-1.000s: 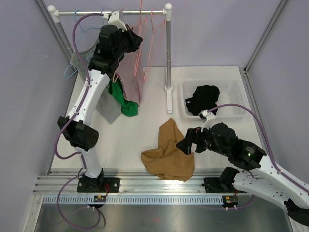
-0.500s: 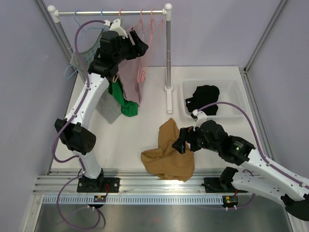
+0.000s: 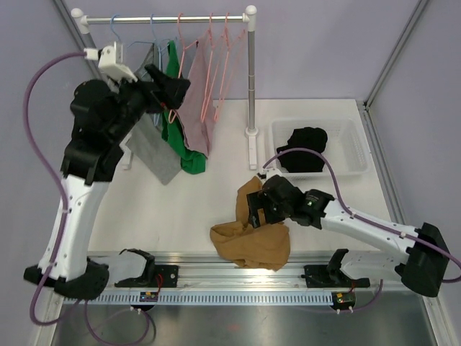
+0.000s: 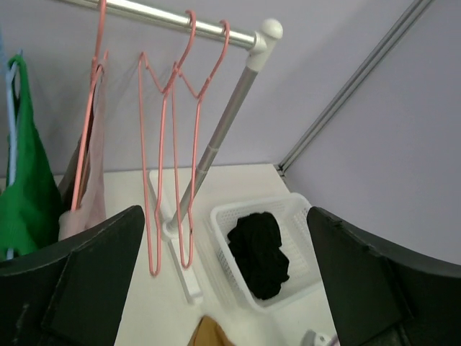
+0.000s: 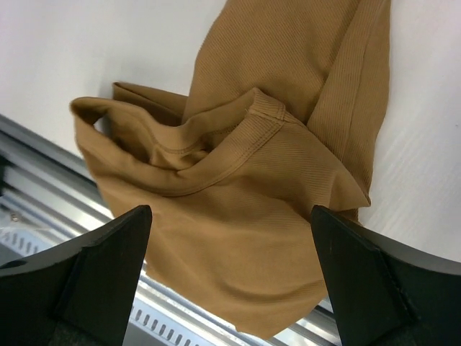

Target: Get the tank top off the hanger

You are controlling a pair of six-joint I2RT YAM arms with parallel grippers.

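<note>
A tan tank top (image 3: 251,232) lies crumpled on the table near the front edge, off any hanger. It fills the right wrist view (image 5: 238,180). My right gripper (image 3: 253,213) hovers just above it, open, with nothing between its fingers (image 5: 94,281). My left gripper (image 3: 171,88) is open and empty, standing left of the empty pink hangers (image 3: 216,65) on the rail (image 3: 130,19). In the left wrist view those pink hangers (image 4: 166,144) hang ahead of the open left gripper (image 4: 227,281).
Grey (image 3: 155,155), green (image 3: 180,148) and mauve (image 3: 194,122) tops hang on the rail. The rack post (image 3: 251,72) stands at centre back. A white basket (image 3: 353,170) at the right holds a black garment (image 3: 306,148). A metal rail (image 3: 216,270) runs along the front edge.
My left gripper has opened, let go at the clothes rail and swung back to the left. My right arm has moved down over the tan tank top.
</note>
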